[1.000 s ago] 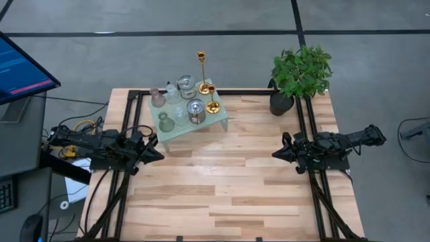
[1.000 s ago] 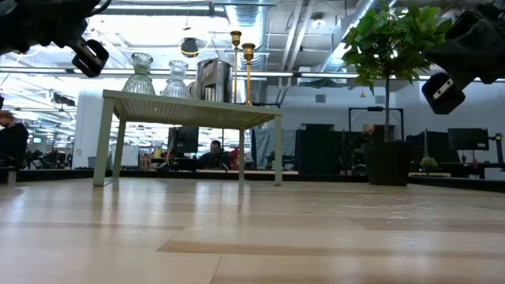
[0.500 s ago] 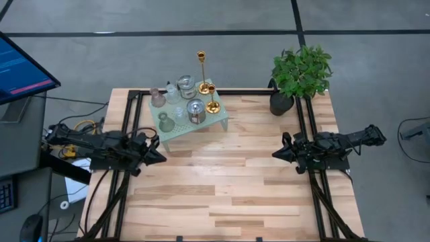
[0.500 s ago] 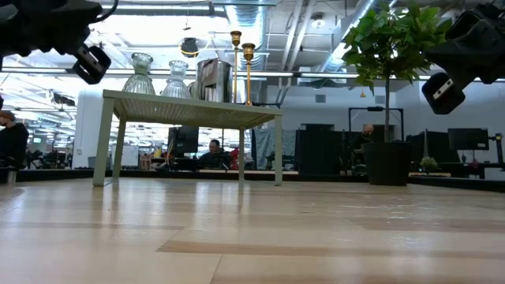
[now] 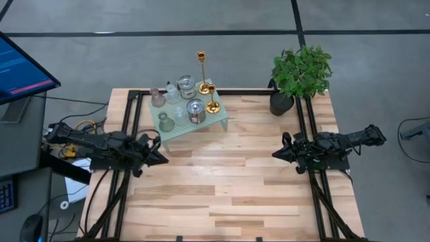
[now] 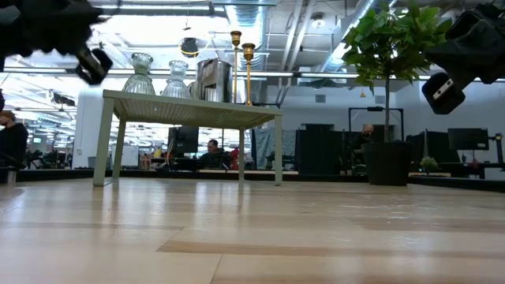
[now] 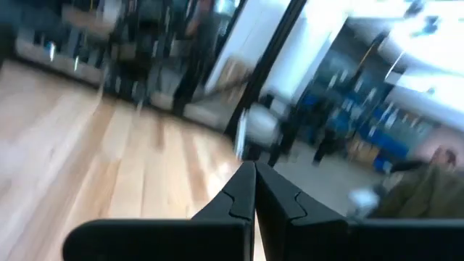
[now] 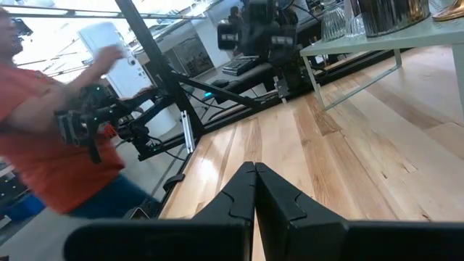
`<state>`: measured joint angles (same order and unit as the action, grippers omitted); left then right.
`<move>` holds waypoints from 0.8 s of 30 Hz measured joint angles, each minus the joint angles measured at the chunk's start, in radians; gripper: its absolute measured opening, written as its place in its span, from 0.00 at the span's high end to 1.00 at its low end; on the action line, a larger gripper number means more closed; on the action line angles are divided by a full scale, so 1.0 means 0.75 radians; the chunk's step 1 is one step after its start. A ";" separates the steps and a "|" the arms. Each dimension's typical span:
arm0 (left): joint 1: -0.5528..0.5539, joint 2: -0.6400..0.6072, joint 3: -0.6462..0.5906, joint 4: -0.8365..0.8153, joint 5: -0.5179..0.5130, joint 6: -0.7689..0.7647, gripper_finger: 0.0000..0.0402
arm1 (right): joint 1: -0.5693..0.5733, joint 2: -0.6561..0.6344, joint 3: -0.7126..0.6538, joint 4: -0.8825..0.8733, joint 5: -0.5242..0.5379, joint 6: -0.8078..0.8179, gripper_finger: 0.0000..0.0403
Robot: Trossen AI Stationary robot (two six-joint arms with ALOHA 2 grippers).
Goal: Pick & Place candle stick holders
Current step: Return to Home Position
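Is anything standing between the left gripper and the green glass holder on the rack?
Nothing visible: only tabletop lies between the left gripper, shut, and the green glass holder on the mint-green rack.

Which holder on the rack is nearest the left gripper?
The greenish glass holder, on the rack corner nearest the left gripper; the rest stand farther back.

Lighting: bright, even, overhead. High view: table (image 5: 222,195) evenly lit, shadows faint, soft. Low view: ceiling lamps (image 6: 158,31) glaring; glass holders (image 6: 140,75), rack (image 6: 189,110) backlit. Right wrist view: window (image 8: 43,32) washed out.
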<state>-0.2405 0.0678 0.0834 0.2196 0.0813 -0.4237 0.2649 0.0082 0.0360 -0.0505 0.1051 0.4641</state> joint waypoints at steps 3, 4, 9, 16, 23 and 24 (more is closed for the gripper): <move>0.000 -0.095 0.001 0.028 -0.013 0.000 0.99 | 0.000 0.000 -0.001 0.000 0.000 0.000 1.00; -0.001 -0.093 0.005 0.103 -0.005 0.000 0.99 | 0.000 0.000 -0.001 0.000 0.000 0.000 1.00; -0.001 -0.089 0.000 0.159 -0.014 0.000 0.99 | 0.001 -0.003 -0.002 0.008 0.000 -0.003 1.00; -0.001 -0.089 0.002 0.184 -0.008 0.000 0.99 | 0.000 -0.003 -0.002 0.007 0.000 -0.003 1.00; -0.001 -0.090 0.002 0.186 -0.008 0.000 0.99 | 0.000 -0.003 -0.002 0.007 0.000 -0.002 1.00; -0.001 -0.090 0.002 0.187 -0.008 0.000 0.99 | 0.001 -0.003 -0.002 0.007 0.000 -0.002 1.00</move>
<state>-0.2409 0.0002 0.0849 0.3599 0.0751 -0.4236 0.2653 0.0063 0.0345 -0.0452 0.1051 0.4629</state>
